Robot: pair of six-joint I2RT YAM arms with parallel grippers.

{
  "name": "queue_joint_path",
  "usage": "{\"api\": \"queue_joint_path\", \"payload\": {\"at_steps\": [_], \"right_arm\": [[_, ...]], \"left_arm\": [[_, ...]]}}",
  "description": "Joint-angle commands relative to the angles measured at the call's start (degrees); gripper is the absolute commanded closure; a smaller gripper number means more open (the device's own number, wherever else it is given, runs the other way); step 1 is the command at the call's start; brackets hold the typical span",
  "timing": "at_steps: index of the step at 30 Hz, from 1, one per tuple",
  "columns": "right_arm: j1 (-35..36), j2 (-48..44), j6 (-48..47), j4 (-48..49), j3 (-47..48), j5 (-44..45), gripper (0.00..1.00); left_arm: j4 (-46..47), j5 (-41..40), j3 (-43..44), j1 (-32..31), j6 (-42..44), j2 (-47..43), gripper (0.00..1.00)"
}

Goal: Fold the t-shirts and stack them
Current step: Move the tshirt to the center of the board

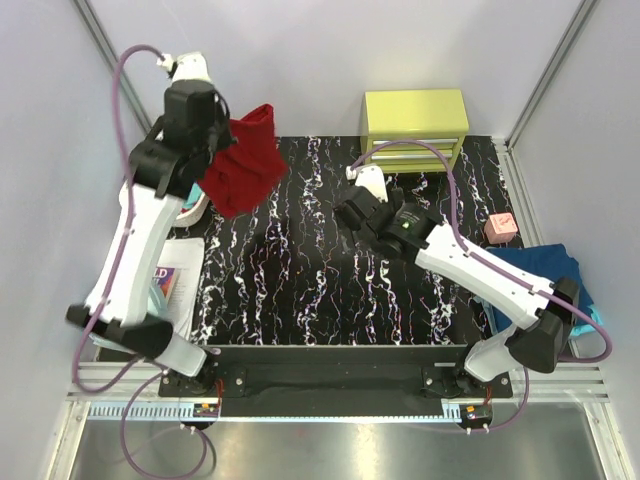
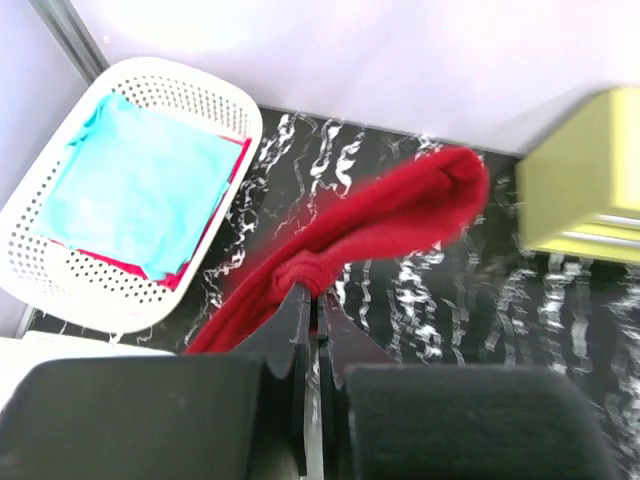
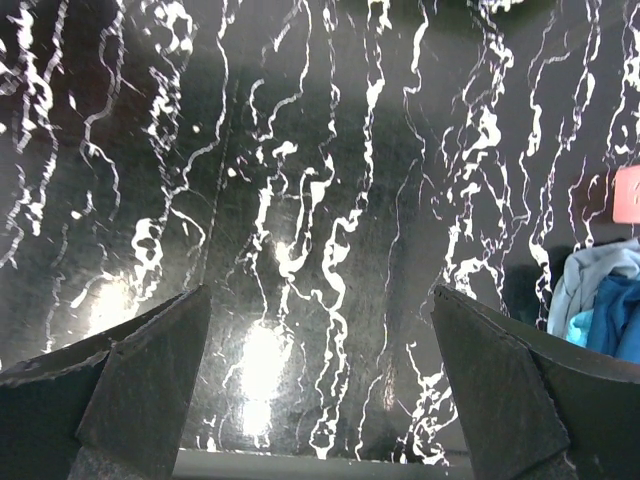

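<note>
- The left gripper [image 2: 312, 296] is clenched on a bunched fold of the dark red soft cloth t-shirt [image 1: 243, 160], which hangs in the air above the far-left part of the black, white-veined tabletop [image 1: 300, 280]
- In the left wrist view the shirt's long axis runs from the pinch up and rightwards, towards the small yellow drawer cabinet [image 1: 415, 115]
- A shorter tail drops lower left, towards the white plastic lattice basket [image 2: 60, 290] holding a folded light blue t-shirt [image 2: 140, 185]
- The right gripper [image 3: 320, 296] is spread wide and empty over bare tabletop near the middle, well apart from the red shirt, which lies to its left and farther back
- Spreading the shirt flat probably needs a second grip; its free end points towards the right arm, the only arm free to take it
- A heap of teal and navy t-shirts [image 1: 545, 265] sits at the right edge
</note>
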Motion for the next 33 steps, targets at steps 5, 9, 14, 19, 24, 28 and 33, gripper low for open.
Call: {"api": "queue_joint_path", "payload": {"at_steps": [5,9,14,19,24,28,33], "right_arm": [[-0.4,-1.8,-1.0,1.9,5.6,3.5,0.00],[-0.4,-2.7,-0.7,1.9,6.3,3.6,0.00],[-0.3,-4.4,0.9,1.9,4.5,1.7,0.00],[-0.3,-6.8,3.4,1.5,0.9,-1.1,0.00],[-0.3,-9.8,5.8,0.3,-2.2,-0.9,0.01],[-0.3,-13.7,7.4,-1.9,-3.3,1.5,0.00],[-0.4,-18.0,7.6,-5.0,-0.5,7.7,0.00]], "left_arm": [[-5.2,-8.6,-16.5,-13.8,-8.3,-17.7,1.00],[-6.1,-7.5,-30.4,-17.9,-14.1,-22.9,1.00],[-6.0,-7.1,-40.3,-21.7,-18.3,-25.0,1.00],[-3.2,-8.6,-42.4,-26.2,-18.4,-22.9,1.00],[-1.3,-7.6,-35.4,-29.6,-15.4,-16.3,1.00],[-0.7,-7.7,-25.9,-35.6,-13.2,-5.3,1.00],[-0.9,-5.9,-10.3,-44.6,-11.3,8.2,1.00]]}}
